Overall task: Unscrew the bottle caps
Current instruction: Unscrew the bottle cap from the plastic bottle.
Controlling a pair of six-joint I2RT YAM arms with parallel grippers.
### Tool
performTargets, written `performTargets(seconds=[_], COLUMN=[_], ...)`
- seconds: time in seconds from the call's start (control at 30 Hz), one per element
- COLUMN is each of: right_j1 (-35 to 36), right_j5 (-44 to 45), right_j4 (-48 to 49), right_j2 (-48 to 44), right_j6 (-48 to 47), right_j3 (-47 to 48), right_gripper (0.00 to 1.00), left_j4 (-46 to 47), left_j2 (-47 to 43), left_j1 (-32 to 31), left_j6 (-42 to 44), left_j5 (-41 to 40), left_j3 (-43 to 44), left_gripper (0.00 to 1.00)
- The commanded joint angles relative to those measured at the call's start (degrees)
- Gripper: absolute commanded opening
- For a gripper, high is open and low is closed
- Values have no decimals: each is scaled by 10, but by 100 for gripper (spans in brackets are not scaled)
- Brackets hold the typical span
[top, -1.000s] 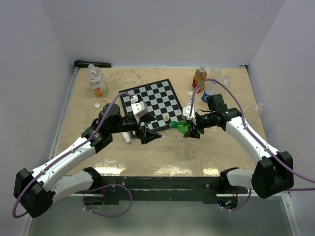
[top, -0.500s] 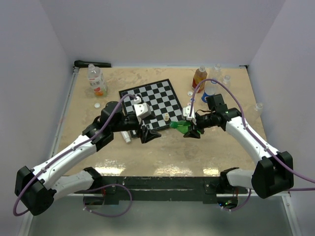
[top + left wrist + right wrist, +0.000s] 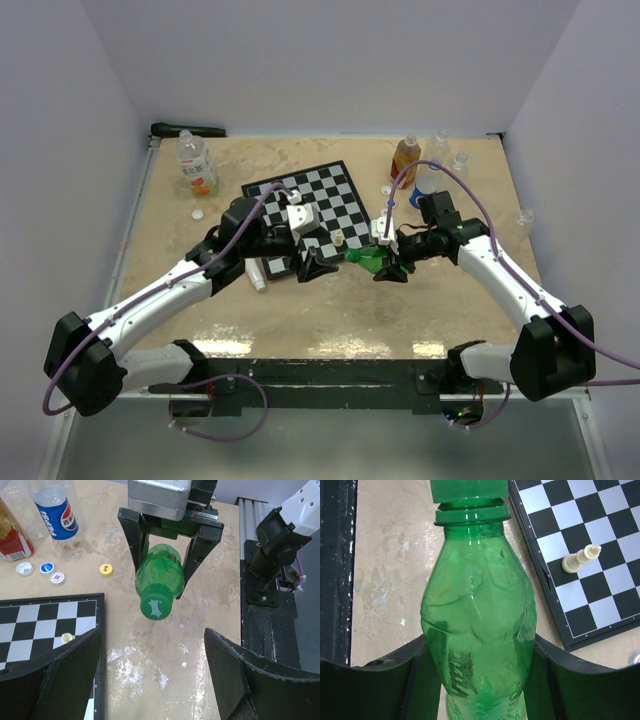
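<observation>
Pale lilac walls [image 3: 330,60] enclose mottled beige tabletop [image 3: 330,300], glossy near edge.

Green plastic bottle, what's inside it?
The see-through green plastic bottle looks empty, its green screw cap on. The right gripper hides its lower sides, so the bottom cannot be checked.

Beige table [image 3: 330,310] with chessboard [image 3: 322,195], bottles [image 3: 197,163], caps [image 3: 197,213]

The green bottle [image 3: 159,572] lies level off the table, clamped round its body by the right gripper [image 3: 161,582], its green cap [image 3: 156,606] screwed on. Beside the upright Pepsi bottle [image 3: 56,515] lie a white cap [image 3: 23,568], blue cap [image 3: 47,568], red-rimmed cap [image 3: 57,577] and yellow cap [image 3: 106,569].
</observation>
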Motion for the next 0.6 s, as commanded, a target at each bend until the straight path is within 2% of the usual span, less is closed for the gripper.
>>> performTargets(seconds=[0.0, 0.17, 0.37, 0.57], right_j1=[-3, -3, -3, -3], right_j5=[-16, -16, -16, -16], right_j4=[-7, -8, -10, -10], right_j2=[-1, -1, 1, 1], right_j6=[-13, -14, -14, -16], right_j3=[27, 27, 28, 28], right_gripper=[3, 3, 4, 3], left_j4=[73, 104, 106, 102], left_j2=[27, 67, 95, 109], left_j1=[-10, -26, -40, -42], left_j6=[11, 0, 1, 4], left_j5=[39, 51, 49, 41], left_j3=[34, 40, 49, 55], left_gripper=[85, 78, 65, 56])
